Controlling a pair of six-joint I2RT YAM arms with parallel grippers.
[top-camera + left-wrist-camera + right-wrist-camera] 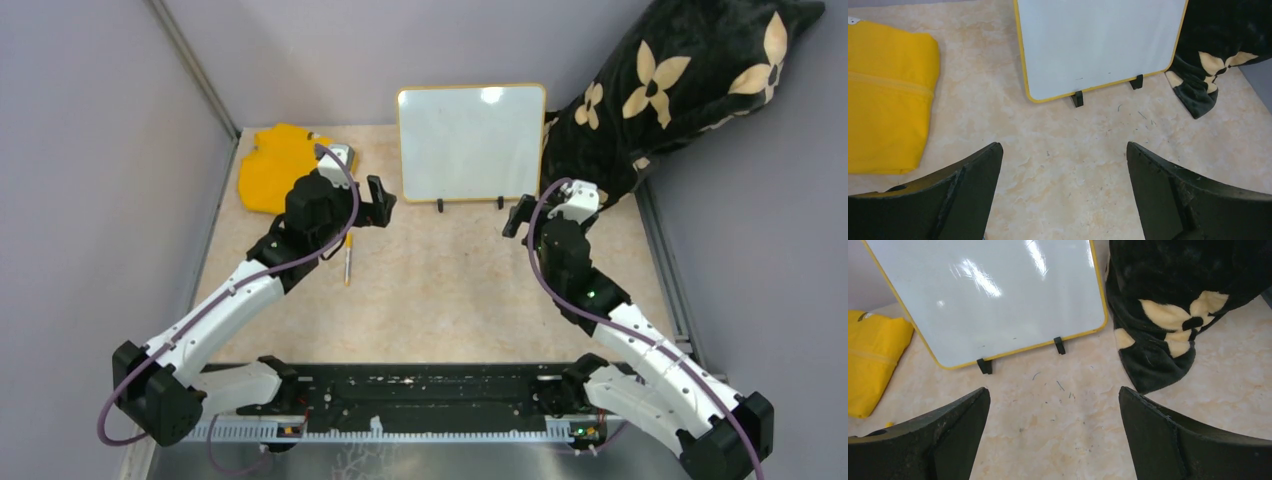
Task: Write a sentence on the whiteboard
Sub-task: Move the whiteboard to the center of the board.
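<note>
Yellow-rimmed whiteboard (470, 143) is standing upright a bit ahead of the left gripper (1063, 150) and the right gripper (1054, 392). Both have fingers spread wide, nothing in them, not touching it.

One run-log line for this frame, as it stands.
whiteboard: upright, blank | marker: on table, unheld | left end effector: open | right end effector: open

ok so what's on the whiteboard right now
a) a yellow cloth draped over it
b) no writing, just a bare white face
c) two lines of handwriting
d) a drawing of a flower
B: the whiteboard stands upright on its clip feet, and in all three views its face shows only glare from the lights, no words or drawing.
</note>
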